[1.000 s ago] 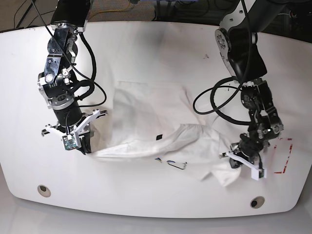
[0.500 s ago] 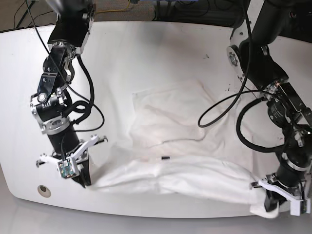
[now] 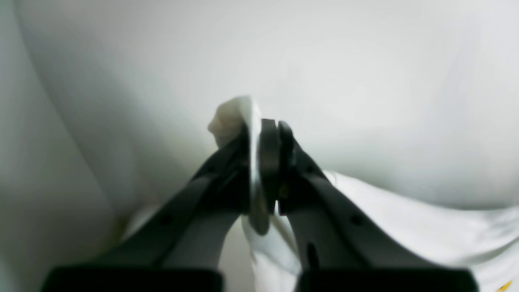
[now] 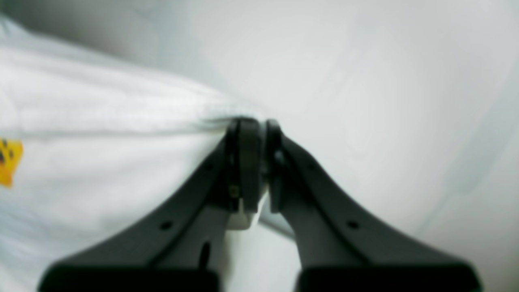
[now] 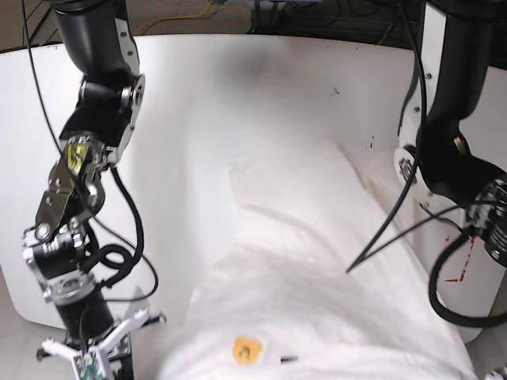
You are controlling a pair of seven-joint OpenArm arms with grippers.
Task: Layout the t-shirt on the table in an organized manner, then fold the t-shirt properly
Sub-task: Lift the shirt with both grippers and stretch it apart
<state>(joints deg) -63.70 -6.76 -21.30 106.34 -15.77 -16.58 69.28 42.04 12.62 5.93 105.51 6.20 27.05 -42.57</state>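
- Fabric is being carried between two arms: the t-shirt [image 5: 317,317] is hanging lifted at the near edge of the worktop [image 5: 238,95], its far part draped back onto the surface toward 12 o'clock in the base view.
- The left gripper [image 3: 263,134] is pinching a bunched corner of cloth, jaws pressed together, with a small tuft poking out past the tips at 11 o'clock and the rest of the garment trailing away at 4 o'clock in its wrist view.
- The right gripper [image 4: 253,134] is likewise clamping a hem edge, jaws closed on it, the shirt spreading off to 9 o'clock, where a yellow printed patch [image 4: 10,160] is showing.
- In the base view neither gripper's tips are visible; the shirt is filling the bottom of the frame, the yellow patch at about 6 o'clock.
- Risk, as a judgement: each hold looks thin, only an edge of cotton, so a quick pull could be slipping a corner free and dropping that side in a heap.
- Uneven tension between the arms could also be laying the shirt down skewed or creased, and slack cloth might be sliding off the near edge.
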